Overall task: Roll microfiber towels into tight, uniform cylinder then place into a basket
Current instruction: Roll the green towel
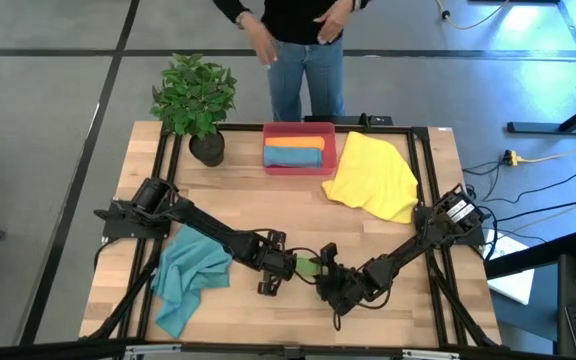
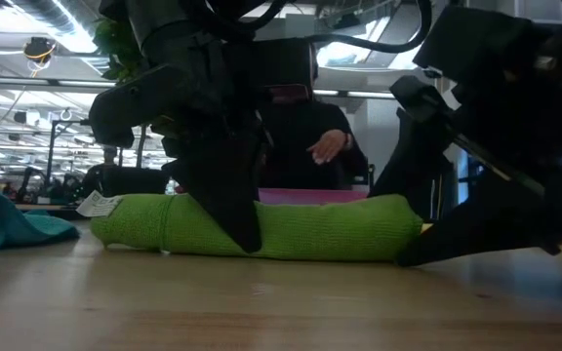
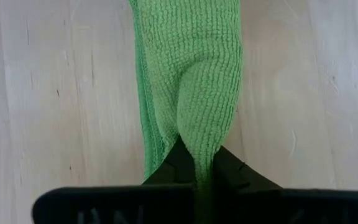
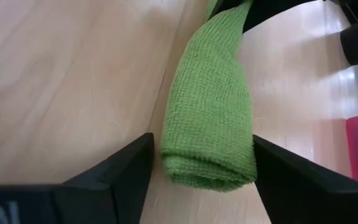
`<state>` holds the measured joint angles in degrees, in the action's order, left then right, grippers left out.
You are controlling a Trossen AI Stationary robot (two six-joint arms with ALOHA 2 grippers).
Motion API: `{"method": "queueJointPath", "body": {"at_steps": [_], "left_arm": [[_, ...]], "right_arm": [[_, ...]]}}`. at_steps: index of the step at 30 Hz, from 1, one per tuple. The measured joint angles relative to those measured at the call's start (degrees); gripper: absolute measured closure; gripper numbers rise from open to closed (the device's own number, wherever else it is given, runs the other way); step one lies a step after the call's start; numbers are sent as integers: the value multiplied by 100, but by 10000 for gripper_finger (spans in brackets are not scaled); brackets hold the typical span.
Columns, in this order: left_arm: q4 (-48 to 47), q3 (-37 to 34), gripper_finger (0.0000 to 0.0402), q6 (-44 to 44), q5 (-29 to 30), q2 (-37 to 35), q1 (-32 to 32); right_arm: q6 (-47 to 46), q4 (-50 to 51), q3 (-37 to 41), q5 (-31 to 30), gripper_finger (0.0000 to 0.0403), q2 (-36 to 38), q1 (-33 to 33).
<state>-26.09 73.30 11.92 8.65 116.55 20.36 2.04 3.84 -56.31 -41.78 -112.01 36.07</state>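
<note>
A green microfiber towel (image 1: 306,266), rolled into a cylinder (image 2: 301,229), lies on its side on the wooden table near the front edge. My left gripper (image 1: 284,266) comes down on it and is shut on its cloth. My right gripper (image 4: 204,155) is open at the roll's right end (image 4: 210,165), one finger on either side. The red-pink basket (image 1: 330,150) at the far edge holds an orange roll (image 1: 294,142) and a blue roll (image 1: 294,158). A yellow towel (image 1: 373,178) and a teal towel (image 1: 188,278) lie loose and crumpled on the table. My left gripper pinches the whole width of the roll between its two fingers, near the middle of the roll's length. The fingers (image 2: 234,210) come steeply from above. The roll lies level on the table. My right gripper straddles the roll's right end, its fingers (image 4: 272,168) slanting down from the table's right side. Whether they touch the cloth cannot be told.
A potted plant (image 1: 196,100) stands at the far left corner beside the basket. A person (image 1: 303,40) stands just beyond the far edge. Bare wood (image 1: 268,205) lies between the roll and the basket.
</note>
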Motion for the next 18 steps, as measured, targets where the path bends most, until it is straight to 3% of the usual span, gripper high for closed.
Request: {"method": "queueJointPath", "body": {"at_steps": [10, 18], "left_arm": [[0, 0, 397, -40, -65, 0, -4], [6, 0, 359, -174, -50, 2, -4]], "right_arm": [[41, -22, 11, -46, 208, 0, -73], [-300, -21, 11, 218, 330, 0, -182]]}}
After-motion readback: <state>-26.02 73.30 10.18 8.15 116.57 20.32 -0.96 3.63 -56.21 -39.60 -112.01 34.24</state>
